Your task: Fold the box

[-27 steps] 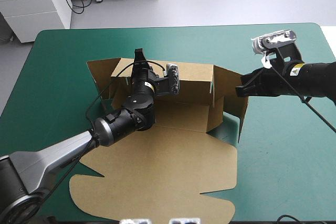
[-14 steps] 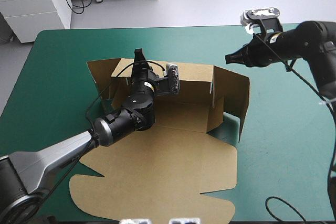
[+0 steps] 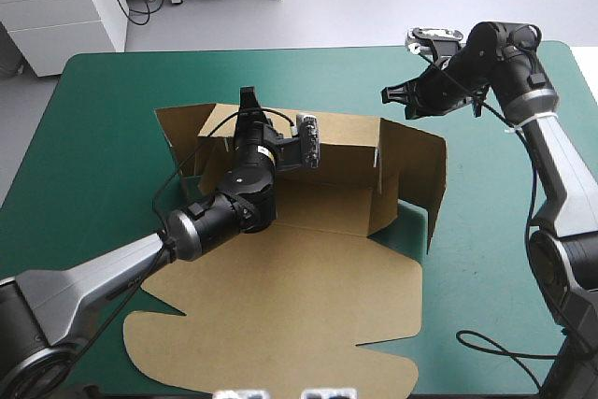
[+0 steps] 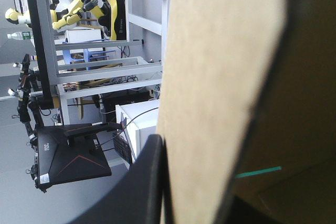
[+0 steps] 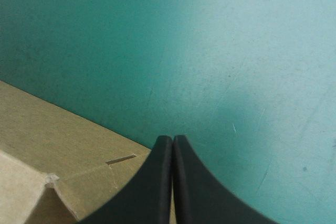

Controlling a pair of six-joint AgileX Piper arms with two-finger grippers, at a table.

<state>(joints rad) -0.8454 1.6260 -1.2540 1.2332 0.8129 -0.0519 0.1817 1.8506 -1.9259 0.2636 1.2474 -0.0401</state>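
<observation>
The brown box (image 3: 299, 296) lies mid-table, its wide lid flat toward the front. Its back wall (image 3: 346, 142) and right side wall (image 3: 422, 170) stand raised. My left gripper (image 3: 247, 100) sits at the left part of the back wall's top edge, shut on the box. In the left wrist view the board (image 4: 220, 77) fills the space between the black fingers (image 4: 142, 182). My right gripper (image 3: 387, 94) is shut and empty, hovering just beyond the box's back right corner. In the right wrist view its tips (image 5: 173, 139) point at the teal-green cover (image 5: 220, 51), the box's edge (image 5: 63, 140) below them.
Bare teal-green cover (image 3: 505, 259) stretches right of the box and along the far edge (image 3: 308, 49). A flap (image 3: 182, 137) of the box stands at its back left corner.
My right arm has drawn back from the right side wall, come down and swung toward the table's far edge. The left gripper and the box have not moved.
</observation>
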